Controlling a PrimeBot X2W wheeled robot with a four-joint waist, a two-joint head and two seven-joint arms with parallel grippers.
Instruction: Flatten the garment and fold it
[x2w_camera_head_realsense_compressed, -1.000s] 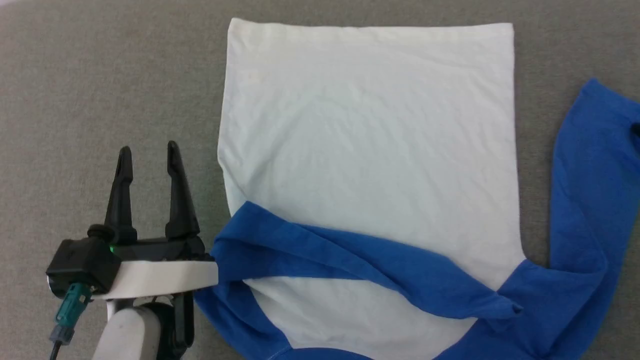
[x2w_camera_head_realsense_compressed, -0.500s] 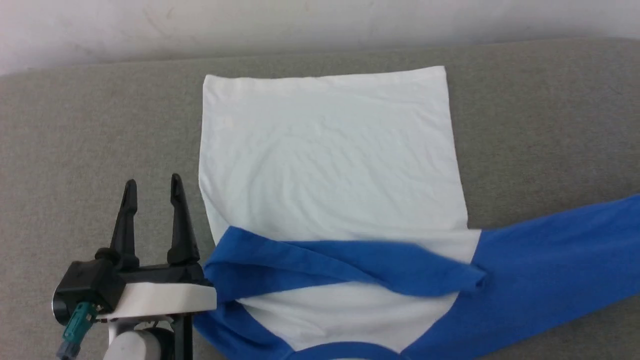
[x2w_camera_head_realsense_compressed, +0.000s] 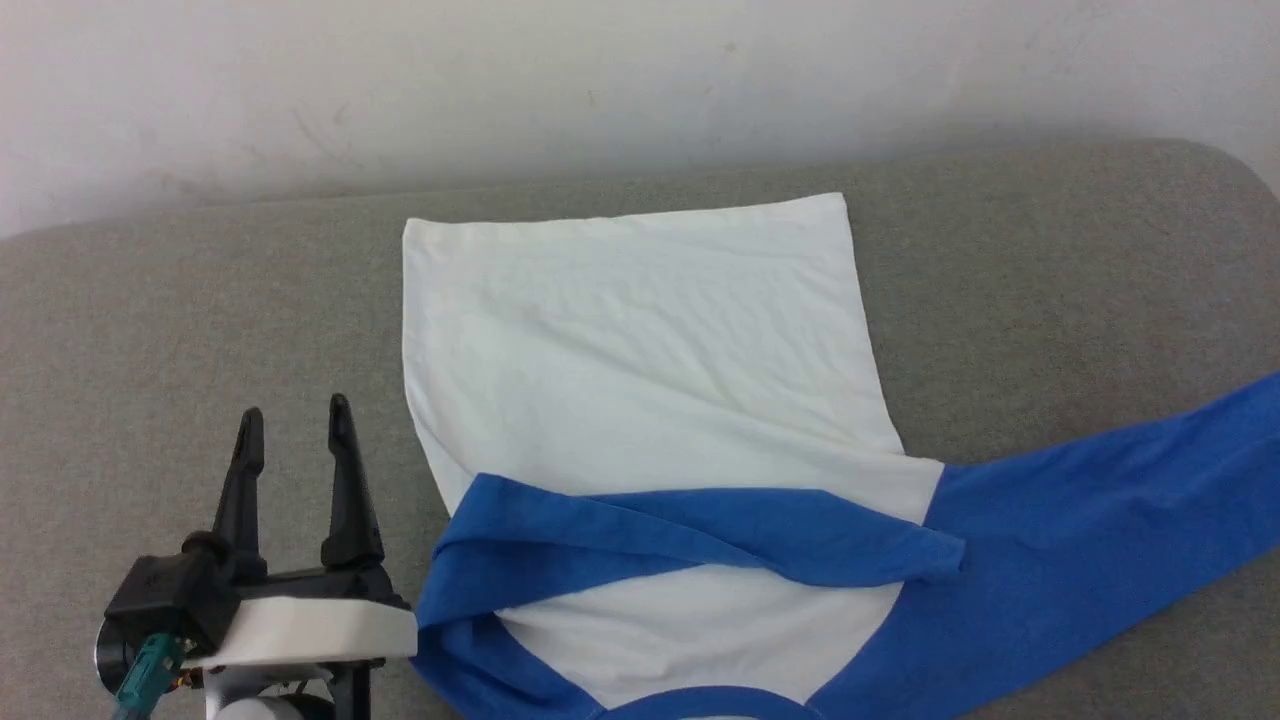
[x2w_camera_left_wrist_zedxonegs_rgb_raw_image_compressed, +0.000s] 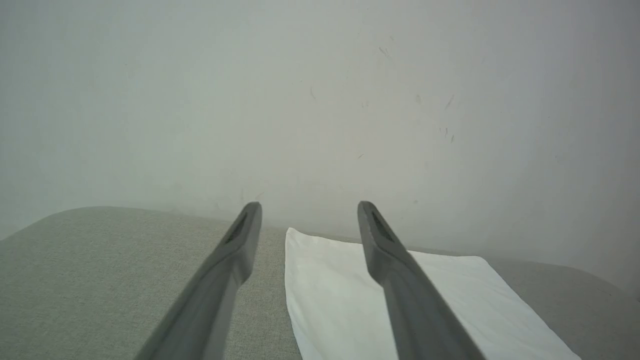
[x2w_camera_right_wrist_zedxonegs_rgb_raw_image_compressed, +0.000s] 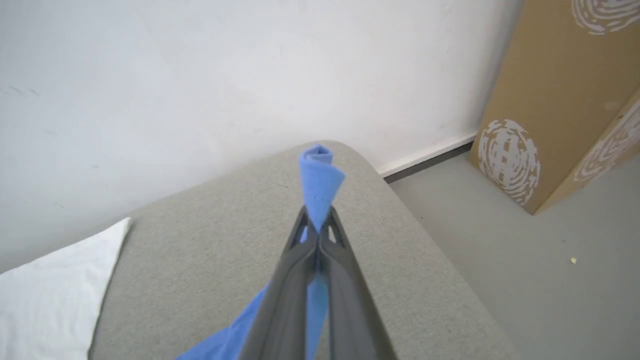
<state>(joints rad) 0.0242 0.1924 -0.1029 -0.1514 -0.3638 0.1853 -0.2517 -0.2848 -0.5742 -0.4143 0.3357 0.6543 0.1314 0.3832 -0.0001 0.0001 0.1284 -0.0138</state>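
You have the thin long-sleeved shirt (x2w_camera_head_realsense_compressed: 640, 350), white in the body and bright blue at the shoulders, lying flat on the grey fabric-covered surface (x2w_camera_head_realsense_compressed: 1050, 290). One blue sleeve (x2w_camera_head_realsense_compressed: 700, 525) is folded across its chest and the other blue sleeve (x2w_camera_head_realsense_compressed: 1100, 500) stretches out rightward. Your right gripper (x2w_camera_right_wrist_zedxonegs_rgb_raw_image_compressed: 316, 220) is pressed together, pinching that sleeve's end. Your left gripper (x2w_camera_head_realsense_compressed: 295, 412) hovers spread wide beside the shirt's left edge, holding nothing.

The bench (x2w_camera_head_realsense_compressed: 180, 330) had a grey woven cover and a rounded corner. On it lay the long-sleeved shirt (x2w_camera_head_realsense_compressed: 640, 340), its white body spread flat, one blue sleeve (x2w_camera_head_realsense_compressed: 700, 530) folded across the chest, the other sleeve (x2w_camera_head_realsense_compressed: 1100, 510) stretched to the right.
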